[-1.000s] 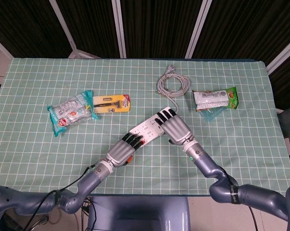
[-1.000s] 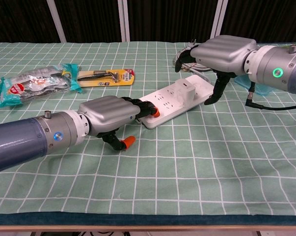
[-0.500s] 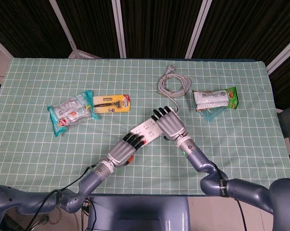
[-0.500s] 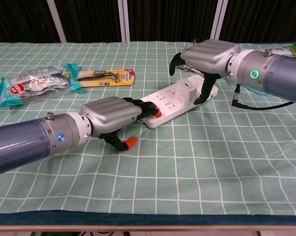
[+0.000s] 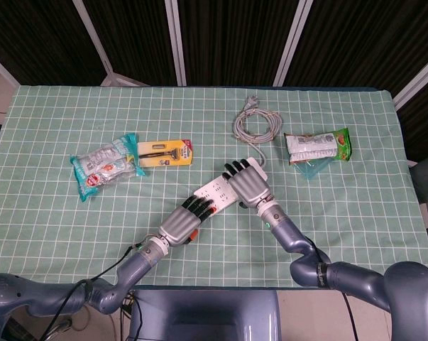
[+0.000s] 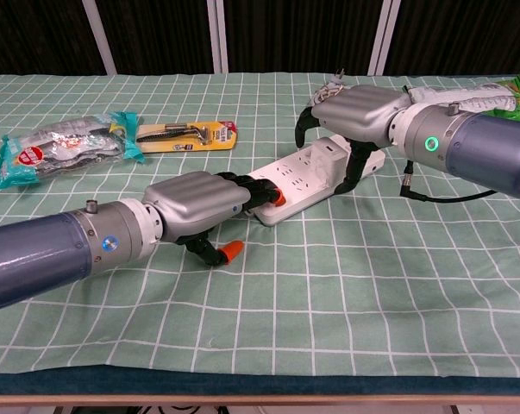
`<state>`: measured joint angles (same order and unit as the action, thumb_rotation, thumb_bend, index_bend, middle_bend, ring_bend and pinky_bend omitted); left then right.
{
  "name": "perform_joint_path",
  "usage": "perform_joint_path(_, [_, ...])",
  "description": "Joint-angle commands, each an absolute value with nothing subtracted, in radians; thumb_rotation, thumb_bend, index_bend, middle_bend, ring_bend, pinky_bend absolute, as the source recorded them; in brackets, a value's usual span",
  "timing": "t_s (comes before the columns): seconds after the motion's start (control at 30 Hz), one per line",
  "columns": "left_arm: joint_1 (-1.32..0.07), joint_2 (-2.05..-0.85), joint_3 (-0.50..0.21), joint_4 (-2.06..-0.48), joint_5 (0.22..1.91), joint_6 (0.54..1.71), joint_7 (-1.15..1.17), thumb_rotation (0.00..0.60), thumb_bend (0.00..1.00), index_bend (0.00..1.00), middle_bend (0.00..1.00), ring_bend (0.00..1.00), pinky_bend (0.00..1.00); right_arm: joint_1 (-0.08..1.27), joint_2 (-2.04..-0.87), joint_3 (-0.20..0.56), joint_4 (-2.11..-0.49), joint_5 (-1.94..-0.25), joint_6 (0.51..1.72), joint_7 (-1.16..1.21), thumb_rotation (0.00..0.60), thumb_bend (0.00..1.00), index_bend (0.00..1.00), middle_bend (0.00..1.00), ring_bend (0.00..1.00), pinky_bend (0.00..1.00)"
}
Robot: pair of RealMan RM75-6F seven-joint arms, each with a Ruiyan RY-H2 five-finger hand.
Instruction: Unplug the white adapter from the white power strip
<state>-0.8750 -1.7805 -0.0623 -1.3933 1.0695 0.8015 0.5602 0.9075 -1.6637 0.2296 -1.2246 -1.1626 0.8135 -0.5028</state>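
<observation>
The white power strip (image 5: 215, 190) (image 6: 298, 177) lies slantwise at mid-table. My left hand (image 5: 187, 220) (image 6: 199, 200) rests its fingers on top of the strip's near end, with the thumb (image 6: 228, 251) apart on the cloth. The white adapter (image 6: 329, 151) stands plugged in near the far end. My right hand (image 5: 246, 183) (image 6: 350, 112) arches over it, fingers hooked down on the far side and thumb (image 6: 350, 168) down on the near side. Gaps show between them and the adapter. The head view hides the adapter under the right hand.
The strip's grey cord lies coiled (image 5: 255, 126) behind it. A green snack packet (image 5: 316, 147) sits at the right. A teal packet (image 5: 103, 165) and a razor pack (image 5: 164, 153) lie at the left. The table's front edge (image 6: 260, 366) is close.
My right hand has moved left along the strip and lowered, so that fingers and thumb now straddle the adapter. The left hand and the strip have stayed put.
</observation>
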Motion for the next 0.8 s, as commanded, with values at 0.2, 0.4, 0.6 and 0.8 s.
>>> perform_joint_path(0.2, [-0.875,-1.784,-0.06,-1.385,1.076,0.801,0.548,0.6,0.5,0.15,0.07,0.02,0.12,0.914,-1.684,0.227,-1.184,-1.168,0.824,-0.477,0.6,0.16,0.3,0.19,0.18,0.2])
perform_joint_path(0.4, [-0.879,-1.782,-0.056,-1.383,1.086,0.799,0.544,0.6,0.5,0.15,0.07,0.02,0.12,0.918,-1.694,0.226,-1.161,-1.159,0.82,-0.467,0.6,0.16,0.32,0.19,0.18,0.21])
perform_joint_path(0.6, [-0.879,-1.781,-0.055,-1.379,1.087,0.798,0.538,0.6,0.5,0.15,0.07,0.02,0.12,0.921,-1.706,0.221,-1.147,-1.16,0.821,-0.456,0.6,0.16,0.34,0.19,0.18,0.21])
perform_joint_path(0.8, [-0.878,-1.783,-0.053,-1.372,1.088,0.797,0.531,0.6,0.5,0.15,0.07,0.02,0.12,0.926,-1.718,0.217,-1.129,-1.164,0.822,-0.449,0.6,0.18,0.38,0.2,0.19,0.21])
